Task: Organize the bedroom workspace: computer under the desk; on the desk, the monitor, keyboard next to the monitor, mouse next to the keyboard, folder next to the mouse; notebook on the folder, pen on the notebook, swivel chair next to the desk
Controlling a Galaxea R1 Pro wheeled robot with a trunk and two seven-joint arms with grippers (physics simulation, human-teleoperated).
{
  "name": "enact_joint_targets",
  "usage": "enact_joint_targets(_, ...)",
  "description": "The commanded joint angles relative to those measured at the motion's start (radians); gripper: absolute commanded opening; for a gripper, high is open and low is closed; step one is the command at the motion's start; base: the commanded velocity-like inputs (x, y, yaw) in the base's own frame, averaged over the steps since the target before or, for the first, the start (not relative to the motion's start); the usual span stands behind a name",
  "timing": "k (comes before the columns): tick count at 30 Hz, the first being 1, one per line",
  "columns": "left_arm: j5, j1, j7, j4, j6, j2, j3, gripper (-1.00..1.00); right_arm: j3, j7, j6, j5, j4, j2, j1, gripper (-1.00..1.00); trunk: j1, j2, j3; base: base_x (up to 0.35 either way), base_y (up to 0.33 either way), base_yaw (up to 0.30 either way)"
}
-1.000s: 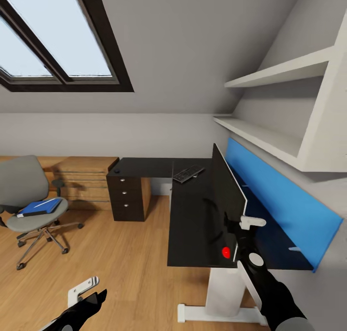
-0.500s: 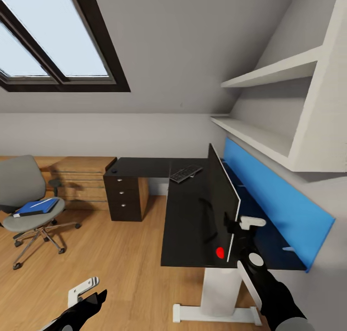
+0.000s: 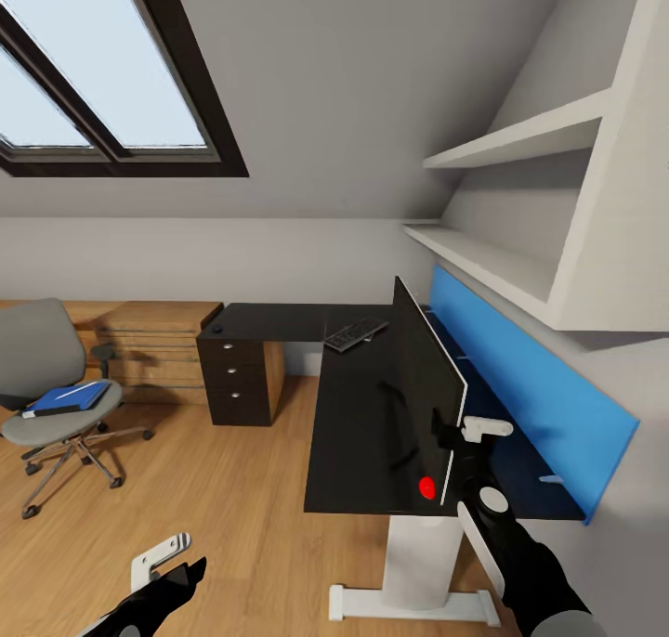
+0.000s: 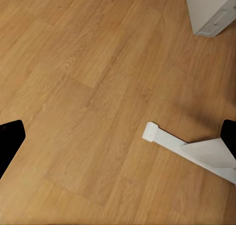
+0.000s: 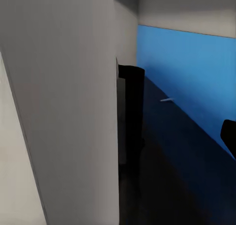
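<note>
The black monitor stands edge-on upon the black L-shaped desk. My right gripper is open at its near edge. In the right wrist view its pale back is pressed close, with one fingertip on the far side. A keyboard lies at the desk's far corner, and a small dark mouse sits on the left wing. The blue folder rests on the grey swivel chair, with a white strip on top. My left gripper hangs open over the floor.
A drawer unit sits under the desk's left wing, next to a wooden chest. A blue panel backs the desk, with white shelves above. The desk's white foot lies on the floor near my left gripper.
The whole view has slid a little left, so the camera moved. The monitor's near edge stays at my right gripper. My left arm has not moved.
</note>
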Motion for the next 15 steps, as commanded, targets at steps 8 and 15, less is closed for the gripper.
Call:
enact_joint_targets(8, 0.011, 0.0, 0.007, -0.002, 0.004, -0.001, 0.001, 1.0, 0.005, -0.007, -0.005, -0.011, 0.001, -0.002, -0.001, 1.0, 0.0, -0.001, -0.001, 0.0, 0.0, 0.0)
enact_joint_targets(15, 0.011, 0.0, 0.007, -0.002, 0.004, -0.001, 0.001, 1.0, 0.005, -0.007, -0.005, -0.011, 0.001, -0.002, -0.001, 1.0, 0.0, -0.001, -0.001, -0.171, 0.0, 0.0)
